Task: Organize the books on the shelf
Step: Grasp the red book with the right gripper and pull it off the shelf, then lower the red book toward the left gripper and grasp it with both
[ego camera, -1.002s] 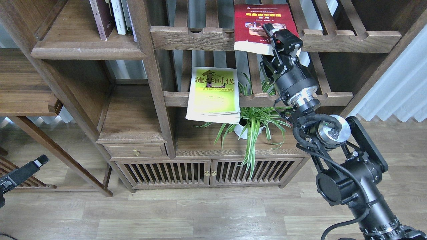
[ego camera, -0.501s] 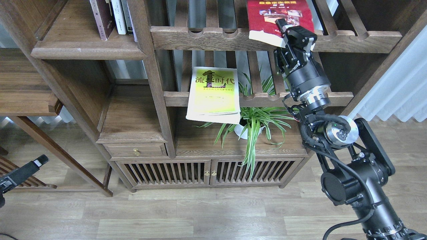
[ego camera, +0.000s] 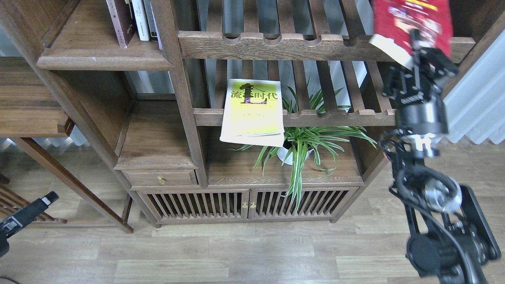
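My right gripper (ego camera: 419, 53) is shut on the lower edge of the red book (ego camera: 414, 19) and holds it up at the top right, off the slatted rack. The lime-yellow book (ego camera: 252, 112) lies flat on the middle slatted rack, overhanging its front rail. A dark maroon book (ego camera: 121, 21) stands upright with slim white-spined books on the solid shelf (ego camera: 104, 61) at the upper left. My left gripper (ego camera: 37, 205) is low at the left edge, near the floor; its fingers cannot be told apart.
A potted spider plant (ego camera: 300, 148) stands on the cabinet top under the middle rack. The upper slatted rack (ego camera: 276, 45) has a notched front rail. A vertical post (ego camera: 177, 90) separates the solid shelf from the racks.
My right arm has swung right and up, carrying the red book off the upper slatted rack to the top right corner. The left arm has shifted slightly; the lime-yellow book has not moved.
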`<state>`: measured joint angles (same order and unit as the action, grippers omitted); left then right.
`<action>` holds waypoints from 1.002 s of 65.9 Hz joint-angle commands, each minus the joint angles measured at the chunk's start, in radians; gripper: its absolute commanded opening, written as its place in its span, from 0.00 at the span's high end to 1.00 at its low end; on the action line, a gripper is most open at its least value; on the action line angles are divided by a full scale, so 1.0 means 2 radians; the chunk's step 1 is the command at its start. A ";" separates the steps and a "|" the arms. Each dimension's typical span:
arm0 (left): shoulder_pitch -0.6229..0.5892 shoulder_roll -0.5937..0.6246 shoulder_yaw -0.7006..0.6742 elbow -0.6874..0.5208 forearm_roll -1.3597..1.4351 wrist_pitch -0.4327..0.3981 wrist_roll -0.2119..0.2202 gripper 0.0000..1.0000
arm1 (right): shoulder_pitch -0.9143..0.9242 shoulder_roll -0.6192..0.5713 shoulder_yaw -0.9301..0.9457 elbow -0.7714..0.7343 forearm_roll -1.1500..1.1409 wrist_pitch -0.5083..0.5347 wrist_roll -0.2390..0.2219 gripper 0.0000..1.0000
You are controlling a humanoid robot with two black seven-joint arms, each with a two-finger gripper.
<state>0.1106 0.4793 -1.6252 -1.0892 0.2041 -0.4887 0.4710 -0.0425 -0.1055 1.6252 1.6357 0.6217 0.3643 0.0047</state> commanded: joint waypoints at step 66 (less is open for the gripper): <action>0.002 -0.104 0.176 0.025 -0.273 0.000 -0.002 0.00 | -0.228 -0.002 -0.201 -0.112 0.043 0.062 -0.173 0.92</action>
<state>0.1168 0.2672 -1.3463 -1.0293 -0.1962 -0.4887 0.4687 -0.5093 -0.1161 1.2921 1.4344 0.7096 0.4889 -0.2811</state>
